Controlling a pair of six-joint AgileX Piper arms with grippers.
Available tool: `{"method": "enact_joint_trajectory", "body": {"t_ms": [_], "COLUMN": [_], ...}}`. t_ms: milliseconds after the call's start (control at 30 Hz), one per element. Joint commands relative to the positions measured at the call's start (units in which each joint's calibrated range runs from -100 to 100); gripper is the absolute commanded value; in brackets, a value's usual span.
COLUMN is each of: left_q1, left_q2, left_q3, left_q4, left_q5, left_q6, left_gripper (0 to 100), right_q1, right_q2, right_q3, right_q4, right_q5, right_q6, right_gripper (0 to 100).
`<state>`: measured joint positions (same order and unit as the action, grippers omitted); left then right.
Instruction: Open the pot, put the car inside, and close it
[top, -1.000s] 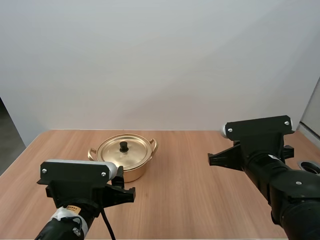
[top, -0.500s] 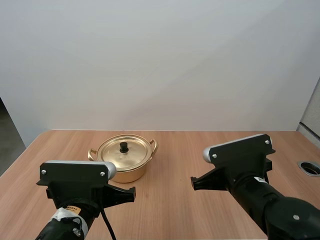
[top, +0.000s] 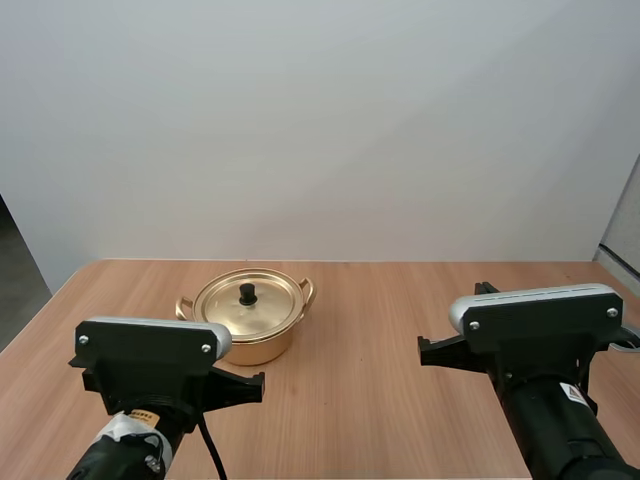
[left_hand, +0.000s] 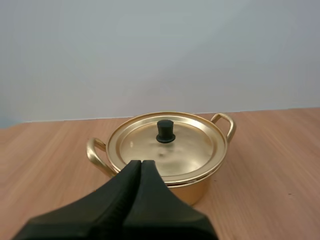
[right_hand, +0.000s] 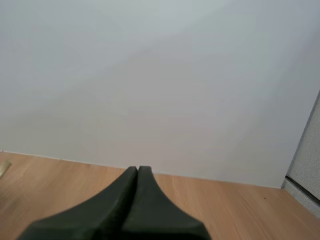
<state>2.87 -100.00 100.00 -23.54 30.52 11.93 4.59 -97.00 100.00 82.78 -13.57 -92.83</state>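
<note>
Light-brown wooden bench (top: 370, 320): largest item, running the full width of the high view, backed by a plain pale wall.

Left arm (top: 150, 375), black with a grey-capped housing: at the near left of the bench, directly in front of the pot. Right arm (top: 545, 370), same build: at the near right, over bare wood, well apart from the pot.

Round gold-coloured metal pot (top: 270, 345): upright on the left half of the bench, between the left arm and the wall. Near-left flank partly hidden behind the left arm's housing in the high view. Looped gold side handle (left_hand: 92, 153) on each flank.

Shallow gold metal lid (top: 268, 308): seated level on the pot, closing it all round the rim.

Small black round knob (top: 247, 293): upright at the centre of the lid, with nothing touching it.

Left tool (left_hand: 140, 162): both black fingers pressed together into one dark wedge, nothing between them. Tip aimed at the pot, in line with the near rim of the lid and short of the knob. Contact with the rim not determinable from the left wrist view.

Right tool (right_hand: 137, 169): fingers likewise pressed together, gripping nothing, pointed across bare bench toward the wall.
</note>
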Motion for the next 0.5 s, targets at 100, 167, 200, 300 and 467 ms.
{"method": "enact_joint_trajectory", "body": {"t_ms": [100, 167, 200, 300, 467], "left_q1": [0.03, 0.03, 0.03, 0.03, 0.03], "left_q2": [0.00, 0.00, 0.00, 0.00, 0.00], "left_q3": [0.00, 0.00, 0.00, 0.00, 0.00], "left_q4": [15.55, 15.67, 15.67, 15.67, 11.45], "left_q5": [0.10, 0.10, 0.10, 0.10, 3.18], "left_q6": [0.02, 0.02, 0.02, 0.02, -1.25], "left_gripper": [0, 0, 0, 0, 0], "right_q1": [0.02, 0.02, 0.02, 0.02, 0.02], "right_q2": [4.37, 4.90, 4.93, 4.93, 4.93], "right_q3": [0.00, 0.00, 0.00, 0.00, 0.00], "right_q4": [-0.10, -0.37, -0.49, -0.62, -2.16], "right_q5": [7.54, 7.54, 7.54, 6.34, -2.63], "right_q6": [1.59, 2.23, 2.49, 2.59, 2.59], "right_gripper": [0, 0, 0, 0, 0]}}
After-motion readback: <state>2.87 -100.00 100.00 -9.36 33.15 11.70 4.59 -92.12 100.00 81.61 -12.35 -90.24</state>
